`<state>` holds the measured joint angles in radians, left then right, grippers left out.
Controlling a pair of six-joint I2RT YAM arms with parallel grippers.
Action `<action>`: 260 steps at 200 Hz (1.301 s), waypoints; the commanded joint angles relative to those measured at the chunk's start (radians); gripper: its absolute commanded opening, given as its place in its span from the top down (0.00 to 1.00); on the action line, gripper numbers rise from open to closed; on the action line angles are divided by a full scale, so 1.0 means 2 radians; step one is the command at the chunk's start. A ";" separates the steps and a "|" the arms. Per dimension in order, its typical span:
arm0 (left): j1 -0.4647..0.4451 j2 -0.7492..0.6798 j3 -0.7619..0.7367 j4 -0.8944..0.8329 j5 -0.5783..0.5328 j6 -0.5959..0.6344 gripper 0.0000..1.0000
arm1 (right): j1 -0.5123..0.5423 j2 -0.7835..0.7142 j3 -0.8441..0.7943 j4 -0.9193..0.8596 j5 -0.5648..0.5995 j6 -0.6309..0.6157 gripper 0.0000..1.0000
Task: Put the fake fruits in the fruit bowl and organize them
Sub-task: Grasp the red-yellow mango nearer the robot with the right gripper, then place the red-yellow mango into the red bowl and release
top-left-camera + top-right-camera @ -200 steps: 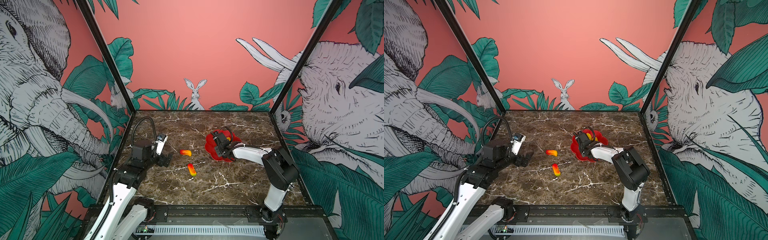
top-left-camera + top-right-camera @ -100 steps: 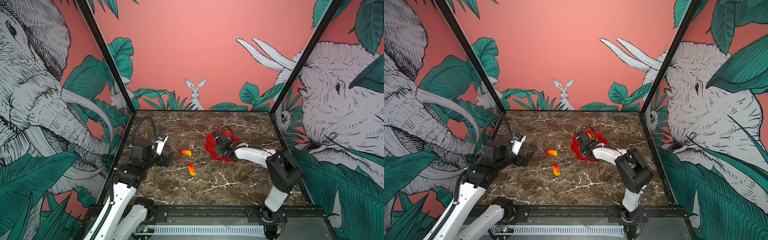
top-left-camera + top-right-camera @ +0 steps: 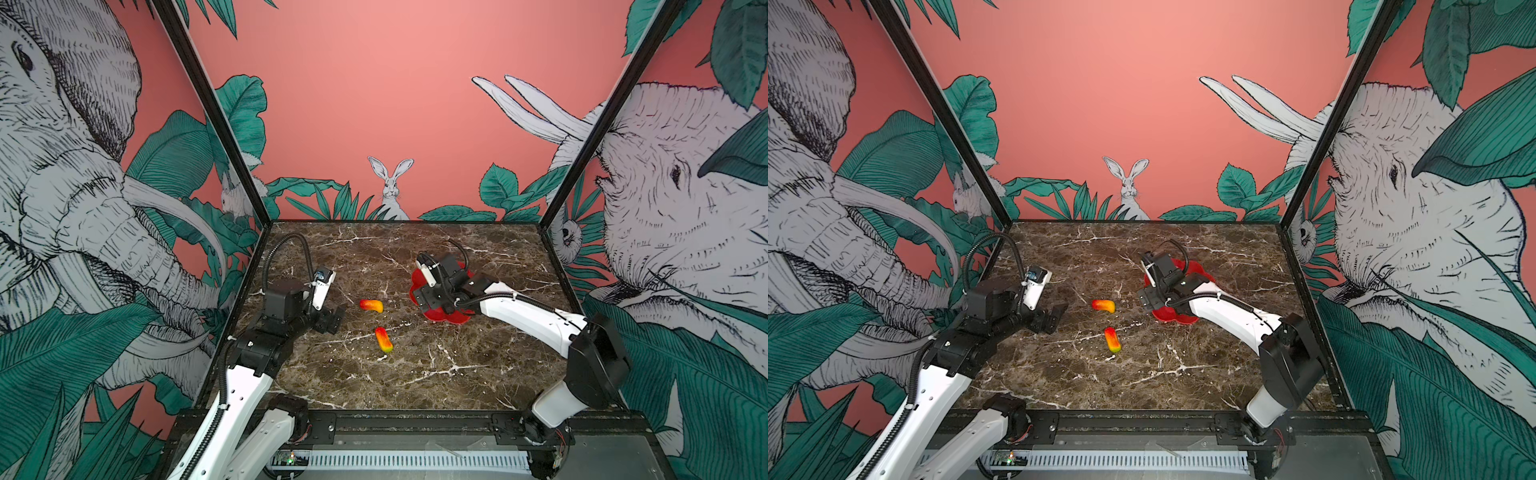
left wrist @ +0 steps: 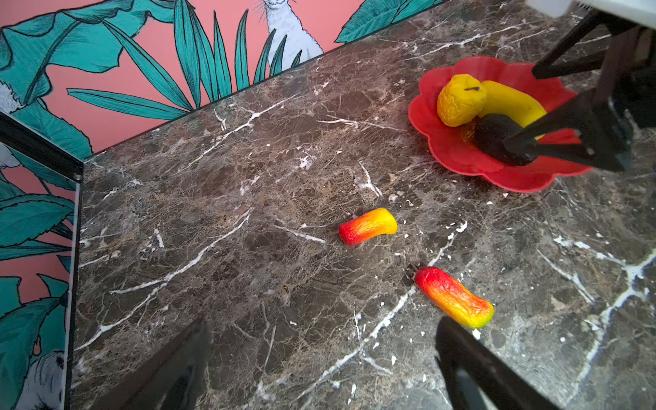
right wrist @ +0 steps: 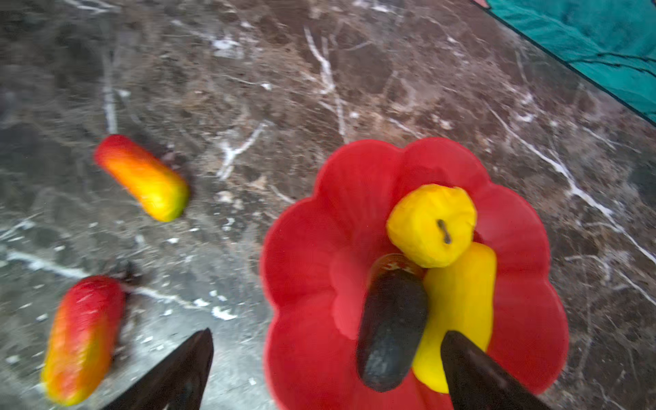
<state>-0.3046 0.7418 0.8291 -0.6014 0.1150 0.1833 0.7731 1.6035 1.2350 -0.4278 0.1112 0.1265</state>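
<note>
The fruit bowl (image 5: 355,177) sits on the table (image 4: 248,177), on the right arm's side. Three fake fruits lie in it, close together. The bumpy yellow fruit (image 5: 431,225) leans on the long yellow fruit (image 5: 461,301), and the dark fruit (image 5: 390,326) lies right beside the long one, over the middle of the bowl. They probably bunch up because the bowl dips toward its middle.

The curved red-and-yellow fruit (image 4: 367,226) and the straight red-and-yellow fruit (image 4: 454,296) lie on the table, between the two arms. They are not yet in the bowl.

The right gripper (image 5: 328,333) hangs low over the bowl. Its jaws stand wide apart. The dark fruit lies between them, but they do not squeeze it.

The left gripper (image 4: 323,324) hovers near the straight fruit. Its jaws are wide too, and it holds nothing. It looks well placed to pick that fruit up.
</note>
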 commanded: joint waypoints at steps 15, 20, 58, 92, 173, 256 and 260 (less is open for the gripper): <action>0.004 -0.006 -0.005 -0.008 0.000 0.006 0.00 | 0.082 0.049 0.033 0.012 -0.064 0.048 0.01; 0.003 -0.007 -0.006 -0.008 0.000 0.006 0.00 | 0.092 0.056 0.035 0.020 -0.069 0.057 0.01; 0.004 -0.008 -0.006 -0.008 0.001 0.006 0.00 | 0.150 0.124 0.068 0.041 -0.069 0.097 0.01; 0.003 -0.010 -0.007 -0.007 0.004 0.005 0.00 | 0.154 0.157 0.073 0.043 -0.060 0.112 0.08; 0.003 -0.009 -0.007 -0.006 0.005 0.006 0.00 | 0.153 0.197 0.077 0.031 -0.059 0.115 0.37; 0.004 -0.007 -0.005 -0.006 0.005 0.006 0.00 | 0.152 0.172 0.089 0.001 -0.046 0.089 0.69; 0.004 -0.008 -0.005 -0.005 0.005 0.006 0.00 | 0.151 0.167 0.090 0.000 -0.045 0.087 0.69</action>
<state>-0.3046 0.7319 0.8291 -0.6014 0.1158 0.1833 1.0794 1.9942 1.3804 -0.3897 -0.0063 0.3317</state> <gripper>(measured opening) 0.996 0.327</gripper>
